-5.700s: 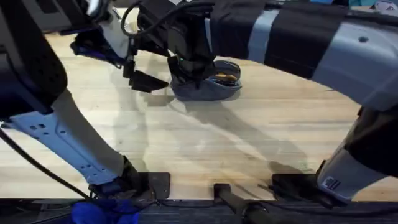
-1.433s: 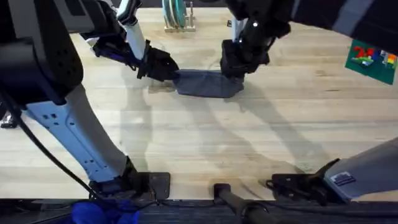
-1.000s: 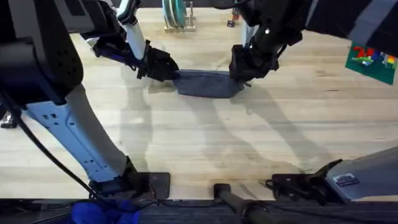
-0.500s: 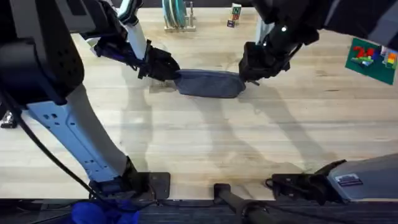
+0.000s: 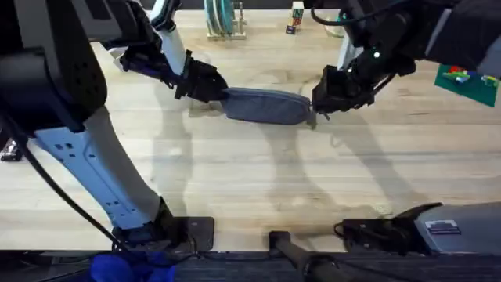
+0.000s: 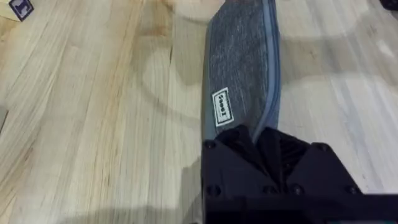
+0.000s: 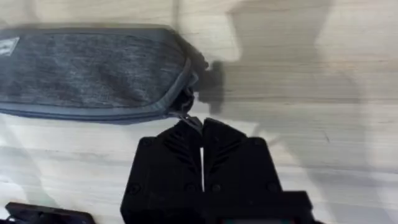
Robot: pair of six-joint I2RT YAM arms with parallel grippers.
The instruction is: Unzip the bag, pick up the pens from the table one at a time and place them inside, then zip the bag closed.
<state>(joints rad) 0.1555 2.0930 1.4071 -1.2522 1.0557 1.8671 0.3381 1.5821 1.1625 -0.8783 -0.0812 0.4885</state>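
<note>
The blue-grey bag (image 5: 264,106) lies lengthwise on the light-wood table (image 5: 250,188) with its top zipper drawn closed. My left gripper (image 5: 214,88) is shut on the bag's left end, and the left wrist view shows its black fingers (image 6: 239,140) pinching the fabric of the bag (image 6: 242,74). At the bag's right end my right gripper (image 5: 324,105) is shut on the small metal zipper pull (image 7: 190,120), just off the end of the bag (image 7: 93,68). The pens are out of view.
A rack of teal discs (image 5: 221,19) and a small block (image 5: 296,17) stand at the table's back edge. A green toy (image 5: 462,78) lies at the far right. Bare wood spreads in front of the bag.
The right gripper slid rightward along the bag's top from its middle to its right end, and the opening that showed yellowish inside is now closed. The left gripper took hold of the left end.
</note>
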